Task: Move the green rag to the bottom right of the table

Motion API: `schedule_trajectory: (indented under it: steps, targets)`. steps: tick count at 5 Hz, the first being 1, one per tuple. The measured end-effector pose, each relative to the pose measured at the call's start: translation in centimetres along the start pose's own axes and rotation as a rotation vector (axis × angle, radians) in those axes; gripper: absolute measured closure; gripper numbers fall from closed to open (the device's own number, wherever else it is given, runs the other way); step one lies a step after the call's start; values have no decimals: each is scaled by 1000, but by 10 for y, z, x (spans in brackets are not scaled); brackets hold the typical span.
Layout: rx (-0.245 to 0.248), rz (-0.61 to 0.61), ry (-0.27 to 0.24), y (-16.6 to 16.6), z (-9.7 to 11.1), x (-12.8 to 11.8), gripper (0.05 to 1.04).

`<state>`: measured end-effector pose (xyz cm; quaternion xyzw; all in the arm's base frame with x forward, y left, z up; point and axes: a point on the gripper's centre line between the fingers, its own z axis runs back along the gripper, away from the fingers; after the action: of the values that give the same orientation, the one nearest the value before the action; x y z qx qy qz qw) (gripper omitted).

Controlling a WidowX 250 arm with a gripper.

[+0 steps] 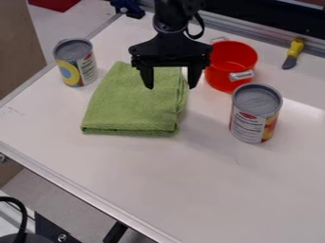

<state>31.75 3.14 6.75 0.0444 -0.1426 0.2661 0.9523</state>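
We believed that this place was a robotics lab or a workshop, though we could not say which one. We saw a black robot arm (170,23) above a white table (133,166), and this table had a metal edging (82,192) along its side. At the lower left we noticed also a black cable (24,213) and a dark bracket (47,228) with a bolt (62,237).

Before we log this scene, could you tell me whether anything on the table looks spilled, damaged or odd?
Nothing looks spilled or tipped: the left can, right can and red pot stand upright, and the green rag lies folded. One small oddity: faint dark marks, like scuffs, on the white table at left.
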Motion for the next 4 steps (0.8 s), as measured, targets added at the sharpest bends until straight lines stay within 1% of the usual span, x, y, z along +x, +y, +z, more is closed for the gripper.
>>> schedule_trajectory:
  steps: [1, 3, 4]
  targets:
    - [13, -3, 30, 2, -8, -6, 85]
    - [34, 19, 35, 35, -13, 10, 85]
    - [46, 40, 46, 46, -23, 14, 85]
